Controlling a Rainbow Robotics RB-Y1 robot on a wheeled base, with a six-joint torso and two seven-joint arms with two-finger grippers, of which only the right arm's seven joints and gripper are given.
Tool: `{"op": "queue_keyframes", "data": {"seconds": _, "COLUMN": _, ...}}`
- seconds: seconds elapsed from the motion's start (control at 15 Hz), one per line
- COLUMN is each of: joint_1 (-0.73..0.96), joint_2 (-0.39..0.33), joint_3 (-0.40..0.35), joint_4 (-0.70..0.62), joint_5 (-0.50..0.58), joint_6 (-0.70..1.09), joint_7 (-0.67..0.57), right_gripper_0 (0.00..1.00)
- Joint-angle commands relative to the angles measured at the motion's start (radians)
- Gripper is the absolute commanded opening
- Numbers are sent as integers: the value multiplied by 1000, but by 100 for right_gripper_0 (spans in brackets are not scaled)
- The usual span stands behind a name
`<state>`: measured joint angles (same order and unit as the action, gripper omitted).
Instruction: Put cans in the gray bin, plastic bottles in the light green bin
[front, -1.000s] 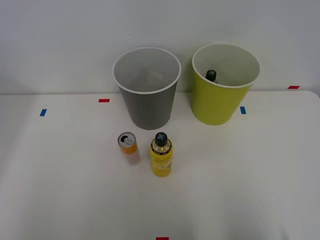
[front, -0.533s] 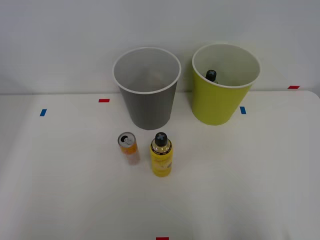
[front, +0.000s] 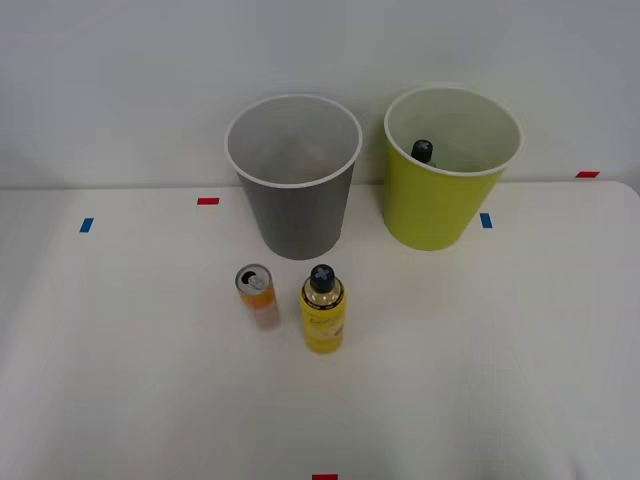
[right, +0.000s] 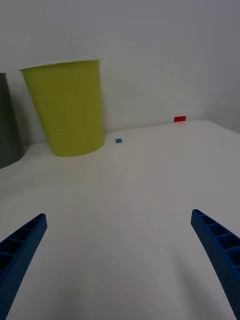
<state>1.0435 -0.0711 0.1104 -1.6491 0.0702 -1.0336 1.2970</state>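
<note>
bins are set side by side at the far edge of the white table (front: 500, 380): the round tapered dark gray bin (front: 296, 215) on the left, the lime-green bin (front: 435, 205) on the right, a black-capped bottle (front: 423, 151) seen inside it. nearer, the slim orange can (front: 256, 290) and the yellow-labelled plastic bottle (front: 322, 310) are stood upright, just beside each other. the right gripper (right: 120, 260) is held wide open above bare tabletop, its blue ribbed fingers (right: 217, 250) well apart.
</note>
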Motion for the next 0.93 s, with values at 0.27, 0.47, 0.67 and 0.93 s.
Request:
{"op": "queue_keyframes", "data": {"seconds": 0.27, "joint_1": 1, "joint_2": 2, "joint_3": -5, "joint_4": 0, "joint_5": -1, "joint_6": 0, "joint_7": 8, "right_gripper_0": 100}}
{"op": "queue_keyframes", "data": {"seconds": 0.47, "joint_1": 1, "joint_2": 2, "joint_3": -5, "joint_4": 0, "joint_5": -1, "joint_6": 0, "joint_7": 8, "right_gripper_0": 100}}
{"op": "queue_keyframes", "data": {"seconds": 0.67, "joint_1": 1, "joint_2": 2, "joint_3": -5, "joint_4": 0, "joint_5": -1, "joint_6": 0, "joint_7": 8, "right_gripper_0": 100}}
{"op": "queue_keyframes", "data": {"seconds": 0.93, "joint_1": 1, "joint_2": 2, "joint_3": -5, "joint_4": 0, "joint_5": -1, "joint_6": 0, "joint_7": 8, "right_gripper_0": 100}}
